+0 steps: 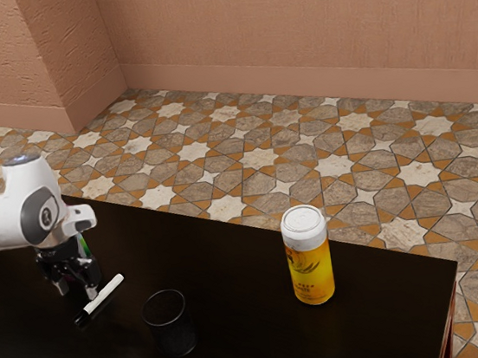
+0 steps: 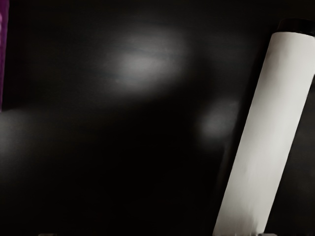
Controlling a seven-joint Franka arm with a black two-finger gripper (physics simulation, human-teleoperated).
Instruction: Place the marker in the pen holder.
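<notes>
In the exterior view my gripper (image 1: 78, 291) is low over the dark table, its two fingers apart with nothing held between them. The marker (image 1: 106, 291), white with a black end, lies on the table right beside the fingertips, on the exterior view's right of them. Large in the wrist view, the white marker (image 2: 268, 132) slants down toward one fingertip at the lower edge. A dark, see-through cup, the pen holder (image 1: 171, 325), stands upright a short way beyond the marker, with its round mouth up.
A yellow bottle with a white lid (image 1: 309, 262) stands farther toward the exterior view's right. Something green (image 1: 83, 243) is partly hidden behind the hand. A purple thing (image 2: 3, 54) borders the wrist view. The dark table (image 1: 223, 259) ends at the exterior view's right.
</notes>
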